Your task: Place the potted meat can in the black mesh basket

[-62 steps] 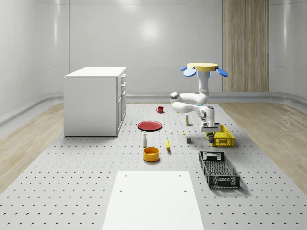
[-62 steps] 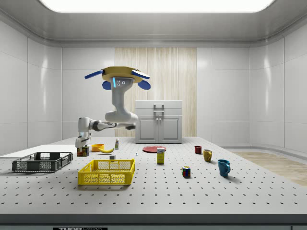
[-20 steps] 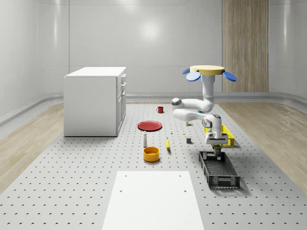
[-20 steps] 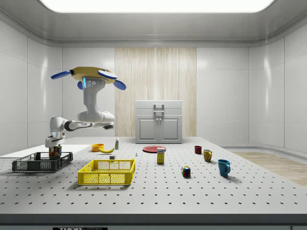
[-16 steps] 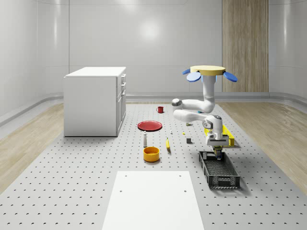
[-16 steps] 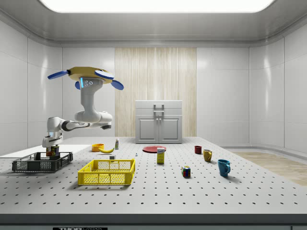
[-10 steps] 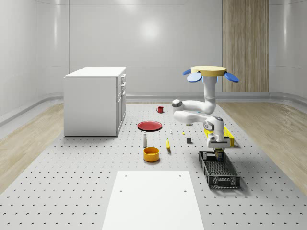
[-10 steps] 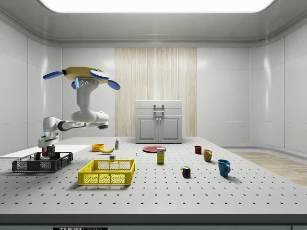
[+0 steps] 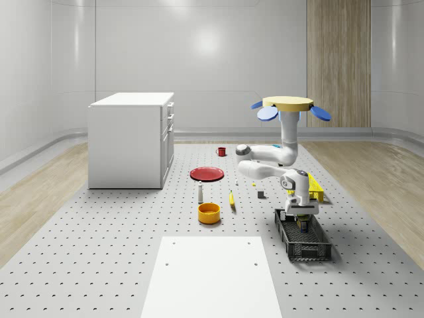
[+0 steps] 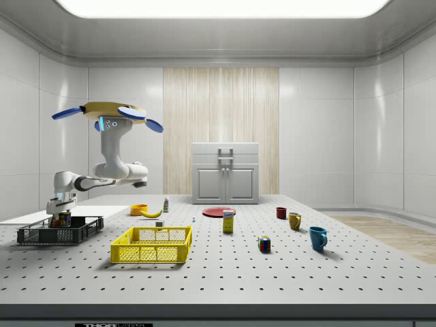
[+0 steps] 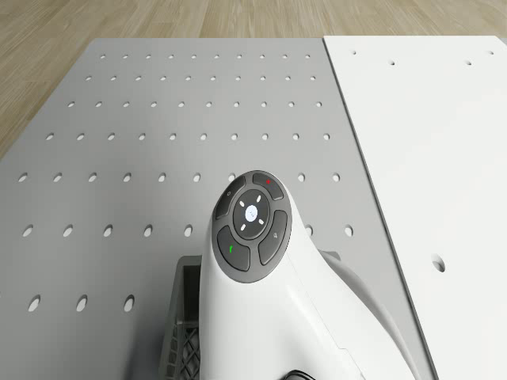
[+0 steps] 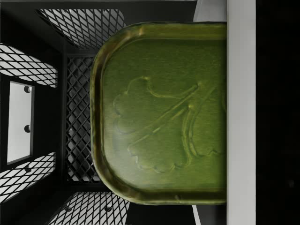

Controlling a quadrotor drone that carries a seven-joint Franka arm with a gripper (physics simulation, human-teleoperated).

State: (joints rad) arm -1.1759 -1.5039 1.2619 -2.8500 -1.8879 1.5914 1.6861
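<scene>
Over the black mesh basket (image 9: 317, 242), toward its far end, my gripper (image 9: 301, 220) hangs pointing straight down with the potted meat can (image 9: 303, 224) clamped between its fingers. By the side view the can (image 10: 61, 219) sits at about the height of the basket's (image 10: 82, 231) rim; I cannot tell whether it touches the floor of the basket. Through the wrist view the can's green embossed lid (image 12: 164, 112) lies right under my palm, one pale finger (image 12: 241, 112) flat against its edge, with the basket's mesh walls (image 12: 79, 122) around and beneath it. My drone body (image 9: 287, 105) hovers high above the perforated table (image 9: 99, 252), farther back than the basket, with the arm (image 9: 265, 162) folded forward and down to it. A yellow basket (image 9: 317, 189) lies just beyond the black one. To the whole-scene view's left are a banana (image 9: 232, 199), an orange bowl (image 9: 209, 212) and a red plate (image 9: 207, 173).
</scene>
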